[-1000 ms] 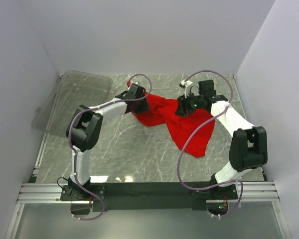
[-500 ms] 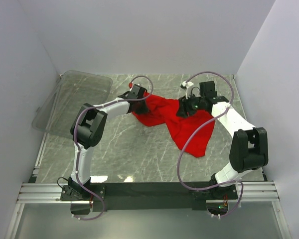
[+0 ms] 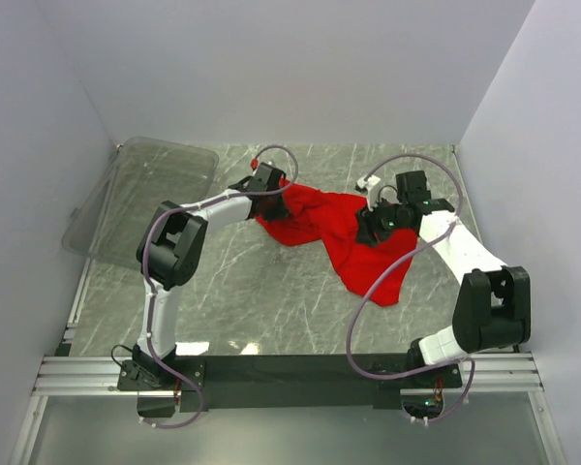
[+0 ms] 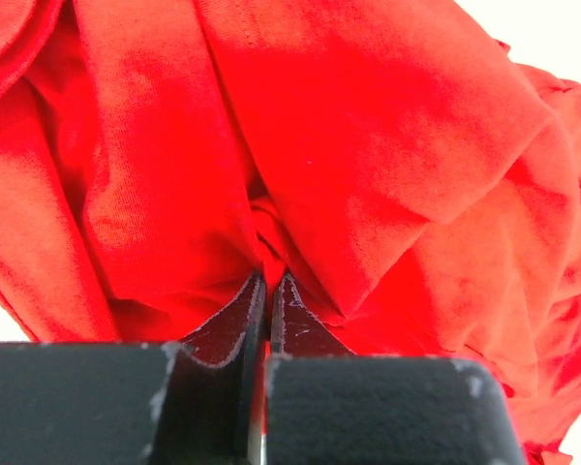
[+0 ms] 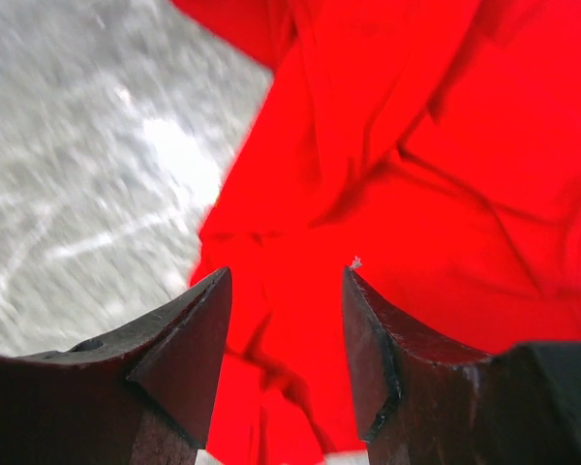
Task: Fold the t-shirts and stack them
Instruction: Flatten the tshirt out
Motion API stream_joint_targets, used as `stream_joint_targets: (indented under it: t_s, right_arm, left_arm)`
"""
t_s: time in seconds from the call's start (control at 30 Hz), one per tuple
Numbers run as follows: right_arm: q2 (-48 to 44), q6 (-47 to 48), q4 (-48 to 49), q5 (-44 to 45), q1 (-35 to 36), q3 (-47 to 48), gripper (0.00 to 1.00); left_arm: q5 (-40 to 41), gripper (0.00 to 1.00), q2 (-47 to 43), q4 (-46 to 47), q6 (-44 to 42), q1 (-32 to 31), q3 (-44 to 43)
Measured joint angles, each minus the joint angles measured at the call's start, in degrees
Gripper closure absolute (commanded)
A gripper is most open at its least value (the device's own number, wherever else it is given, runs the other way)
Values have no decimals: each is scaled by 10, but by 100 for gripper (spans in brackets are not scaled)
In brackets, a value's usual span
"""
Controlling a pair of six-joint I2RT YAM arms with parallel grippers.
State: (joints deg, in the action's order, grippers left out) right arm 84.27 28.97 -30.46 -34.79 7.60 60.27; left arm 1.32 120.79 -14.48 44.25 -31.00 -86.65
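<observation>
While the red t-shirt [image 3: 349,242] sprawls crumpled on the marble table [image 3: 252,291], off to the right of the clear bin [image 3: 145,194], its nearest tail trails toward the table's front edge. Farther in, the right gripper [image 3: 370,225] hangs over the side of the cloth away from the bin, jaws standing apart, nothing pinched between them. Farther still, at the shirt's edge closest to the bin, the left gripper [image 3: 274,197] is clamped tight, fingers pressed together on a bunched fold of red fabric.
</observation>
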Motion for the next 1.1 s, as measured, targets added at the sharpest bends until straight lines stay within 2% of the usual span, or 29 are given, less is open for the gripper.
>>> stream_joint_targets:
  t_s: [0.17,0.23,0.33,0.5,0.67,1.1]
  right_arm:
    - [-12,78,-59,14,-35,-5,43]
    - [-12,101,-79,19,-51,-5,43]
    - [-12,123,-98,25,-66,-6,44]
    - [-13,134,-112,26,-67,-7,43]
    - [-13,139,-117,28,-67,-7,43]
    - [-6,141,-118,29,-67,-8,43]
  left_arm:
    - [-23,96,-19,2,4,2,5]
    - [-43,99,-40,11,12,6,17]
    - [-77,99,-66,26,26,15,31]
    - [-129,95,-77,39,38,30,40]
    - [-166,85,-74,36,40,40,42]
    - [-206,80,-21,23,35,42,42]
